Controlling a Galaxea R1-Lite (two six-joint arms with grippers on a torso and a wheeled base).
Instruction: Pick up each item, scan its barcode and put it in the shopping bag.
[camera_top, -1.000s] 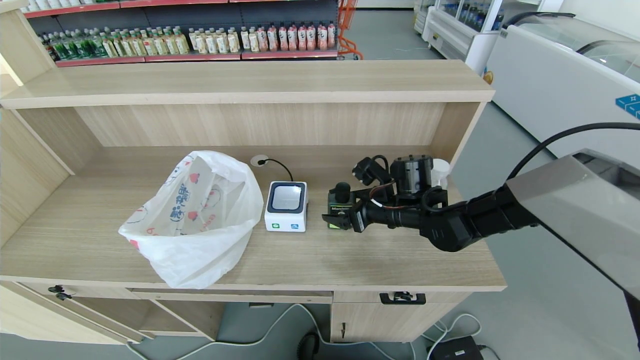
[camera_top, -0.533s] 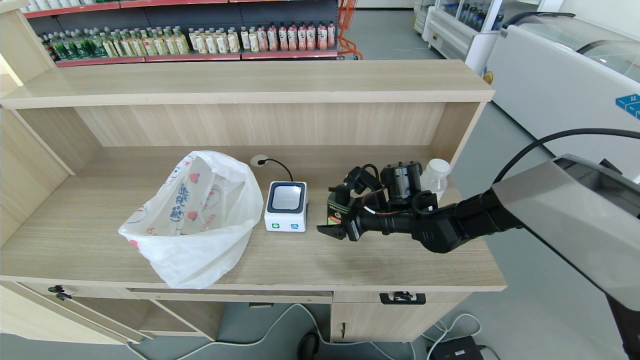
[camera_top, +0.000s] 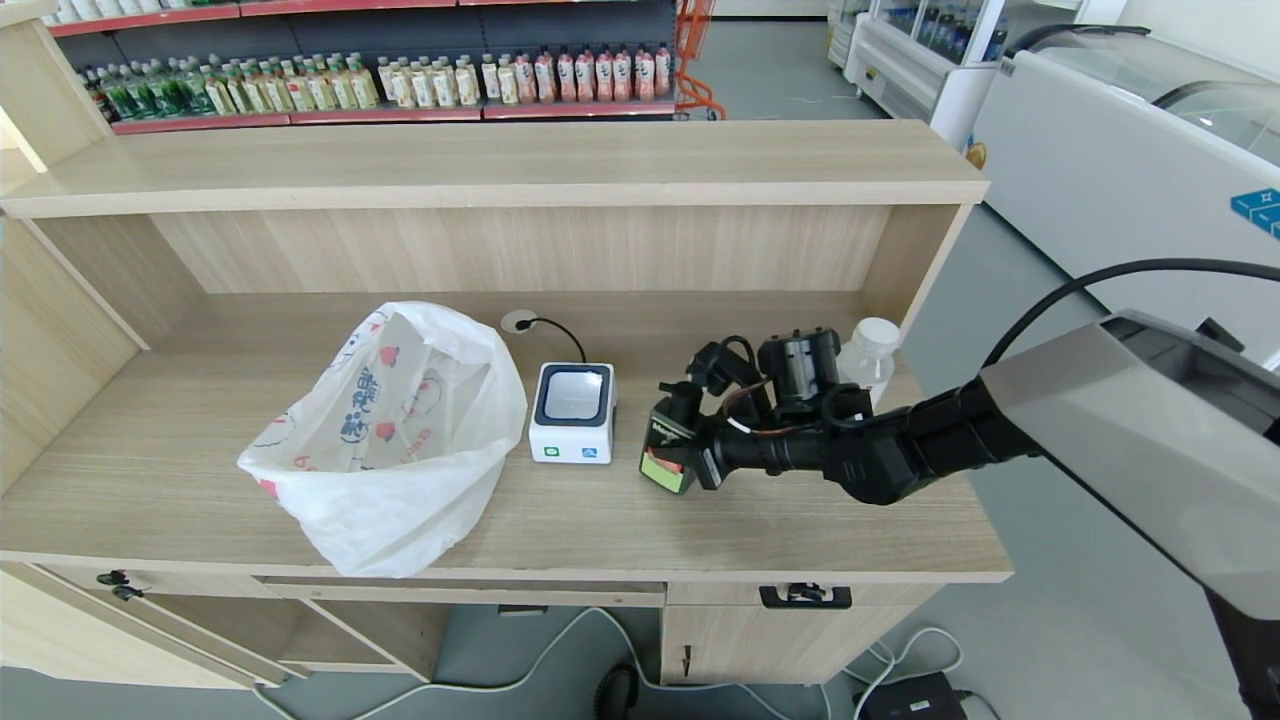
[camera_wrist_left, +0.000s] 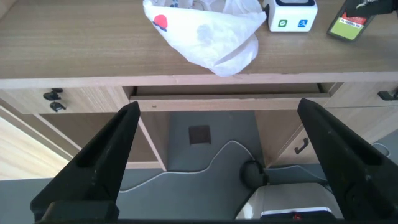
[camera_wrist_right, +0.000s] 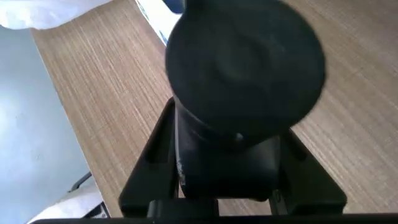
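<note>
**A:** What has changed in the last 1 s?

**B:** The right gripper (camera_top: 688, 458) was closing around the bottle (camera_top: 664, 442), which stood upright on the counter (camera_top: 200, 440). Now it is clamped on the bottle, which is tipped with its cap toward 1 o'clock and looks to be still on the wood. It has also drifted toward the scanner (camera_top: 572, 412) and sits just at its 3 o'clock, not touching.

**A:** So where does that leave the task?

**B:** I'd say the grasp is done for this item and lifting comes next. I cannot tell where the barcode is.

**A:** And the other arm?

**B:** The left gripper (camera_wrist_left: 221, 155) hangs out past the counter's front edge at 6 o'clock, fingers spread wide and empty.

**A:** What about materials?

**B:**
- **Bottle:** dark and rigid, with a round matte black cap (camera_wrist_right: 245, 62) and a glossy green-and-red label.
- **Scanner:** a white rounded box with a dark glassy top window.
- **Bag** (camera_top: 390, 450): at the scanner's 9 o'clock, thin crinkled white film with a print, its mouth slumped open.
- **Counter:** pale wood-grain.
- **Clear bottle** (camera_top: 868, 352): white-capped, standing at 2 o'clock of the held one.
</note>
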